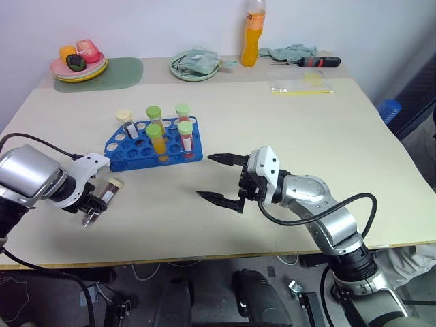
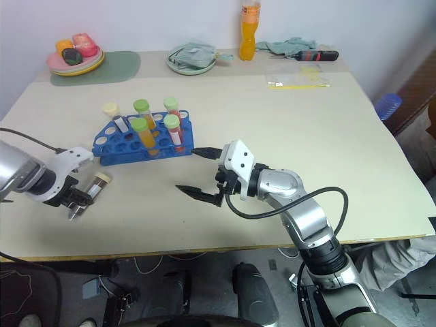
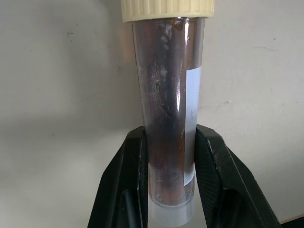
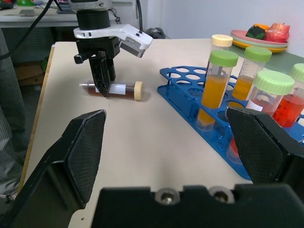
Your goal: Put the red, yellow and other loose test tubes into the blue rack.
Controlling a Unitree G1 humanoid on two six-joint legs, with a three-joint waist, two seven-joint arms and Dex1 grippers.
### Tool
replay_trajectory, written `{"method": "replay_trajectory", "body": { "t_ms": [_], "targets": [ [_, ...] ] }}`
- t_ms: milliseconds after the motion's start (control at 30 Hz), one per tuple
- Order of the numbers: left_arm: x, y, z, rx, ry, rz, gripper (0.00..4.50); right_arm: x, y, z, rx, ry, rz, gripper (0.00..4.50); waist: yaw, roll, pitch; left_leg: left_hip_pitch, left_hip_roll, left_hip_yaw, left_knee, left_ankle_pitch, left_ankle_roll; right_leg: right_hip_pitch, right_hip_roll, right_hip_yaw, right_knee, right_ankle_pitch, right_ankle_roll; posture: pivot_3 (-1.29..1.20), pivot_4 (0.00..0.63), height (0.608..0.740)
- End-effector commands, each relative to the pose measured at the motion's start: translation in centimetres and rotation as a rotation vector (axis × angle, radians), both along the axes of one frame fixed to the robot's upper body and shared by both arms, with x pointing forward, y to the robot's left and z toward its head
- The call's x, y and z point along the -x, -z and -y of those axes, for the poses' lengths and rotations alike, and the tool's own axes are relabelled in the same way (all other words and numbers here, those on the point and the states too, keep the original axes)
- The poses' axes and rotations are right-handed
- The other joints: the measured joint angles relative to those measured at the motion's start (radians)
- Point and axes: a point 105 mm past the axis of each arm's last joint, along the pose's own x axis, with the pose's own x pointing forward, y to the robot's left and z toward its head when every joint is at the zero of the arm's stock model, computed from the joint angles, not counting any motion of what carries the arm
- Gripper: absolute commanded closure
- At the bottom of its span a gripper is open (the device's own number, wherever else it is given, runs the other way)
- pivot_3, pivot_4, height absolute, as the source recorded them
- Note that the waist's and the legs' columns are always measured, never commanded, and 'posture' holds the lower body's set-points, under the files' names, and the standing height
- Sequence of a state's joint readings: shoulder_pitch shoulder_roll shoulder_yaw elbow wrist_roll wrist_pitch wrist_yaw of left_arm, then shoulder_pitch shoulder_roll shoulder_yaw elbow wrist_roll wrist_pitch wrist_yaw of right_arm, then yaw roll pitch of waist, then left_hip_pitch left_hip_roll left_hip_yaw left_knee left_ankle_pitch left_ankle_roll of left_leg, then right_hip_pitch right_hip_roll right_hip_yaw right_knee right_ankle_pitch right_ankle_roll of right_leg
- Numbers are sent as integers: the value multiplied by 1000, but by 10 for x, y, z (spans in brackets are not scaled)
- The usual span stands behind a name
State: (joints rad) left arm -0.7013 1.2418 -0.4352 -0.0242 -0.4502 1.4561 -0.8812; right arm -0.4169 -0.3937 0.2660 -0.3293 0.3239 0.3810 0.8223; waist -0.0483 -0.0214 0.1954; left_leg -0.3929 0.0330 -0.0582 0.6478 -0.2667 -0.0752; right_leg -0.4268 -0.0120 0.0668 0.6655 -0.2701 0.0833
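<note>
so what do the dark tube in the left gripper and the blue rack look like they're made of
Dark tube: apparently clear glossy plastic, since streaky highlights cross its see-through wall; its ribbed cream cap looks like matte plastic. The left gripper is shut on it.

Blue rack: seemingly moulded plastic, one even bright colour with smooth round holes and a slight sheen.

Bright even overhead light; soft shadows on table [image 1: 286, 122]; frames sharp, slight glare on dark tube [image 3: 168, 109].
</note>
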Motion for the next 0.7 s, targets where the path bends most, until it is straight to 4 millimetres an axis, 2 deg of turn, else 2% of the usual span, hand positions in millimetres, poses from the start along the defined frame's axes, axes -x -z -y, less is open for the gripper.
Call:
{"method": "replay_trajectory", "body": {
  "t_ms": [33,100,133,267,333,367,467,533,600,700],
  "targets": [
    [-5,-32,-11,43,-6,160,3727,5,-13,-1,-15,-27,55,0,0,0,0,0,0,0,0,0,0,0,0,0,0,0,0,0,150,740],
    [-20,-61,-10,83,65,431,3727,4,-13,0,-16,-24,56,0,3,0,0,0,0,0,0,0,0,0,0,0,0,0,0,0,150,740],
    [-22,-71,-12,90,78,521,3727,4,-14,1,-16,-22,55,0,4,0,0,0,0,0,0,0,0,0,0,0,0,0,0,0,150,740],
    [-34,-121,-27,75,-17,1052,3727,0,-8,4,-23,5,22,0,12,0,0,0,0,0,1,0,0,0,-2,-1,0,0,0,0,150,740],
    [-35,-133,-29,93,-89,1232,3727,-1,-6,4,-30,13,6,0,15,-1,-1,0,-1,1,1,0,0,1,-3,-1,0,0,0,0,150,740],
    [-36,-136,-21,116,-107,1348,3727,-2,-5,2,-41,17,-8,0,15,-1,-2,0,-1,0,1,0,0,1,-3,-1,0,0,0,0,150,740],
    [-37,-132,2,159,-241,1608,3727,-3,-3,-3,-64,18,-42,0,27,-2,-2,0,-1,1,2,0,0,2,-4,-1,0,1,1,0,150,740],
    [-41,-113,22,124,-243,1664,3727,-3,-2,-5,-73,19,-53,0,32,-3,-3,0,-1,1,2,0,0,2,-4,0,0,1,1,0,150,740],
    [-46,-94,33,101,-269,1673,3727,-4,-2,-5,-75,21,-56,0,33,-3,-3,0,-1,1,2,0,0,2,-4,0,0,1,1,0,150,740],
    [-49,-82,45,107,-276,1690,3727,-5,-2,-5,-68,23,-49,0,32,-3,-3,1,-1,1,2,0,0,2,-4,0,0,2,1,0,150,740]
  ]
}}
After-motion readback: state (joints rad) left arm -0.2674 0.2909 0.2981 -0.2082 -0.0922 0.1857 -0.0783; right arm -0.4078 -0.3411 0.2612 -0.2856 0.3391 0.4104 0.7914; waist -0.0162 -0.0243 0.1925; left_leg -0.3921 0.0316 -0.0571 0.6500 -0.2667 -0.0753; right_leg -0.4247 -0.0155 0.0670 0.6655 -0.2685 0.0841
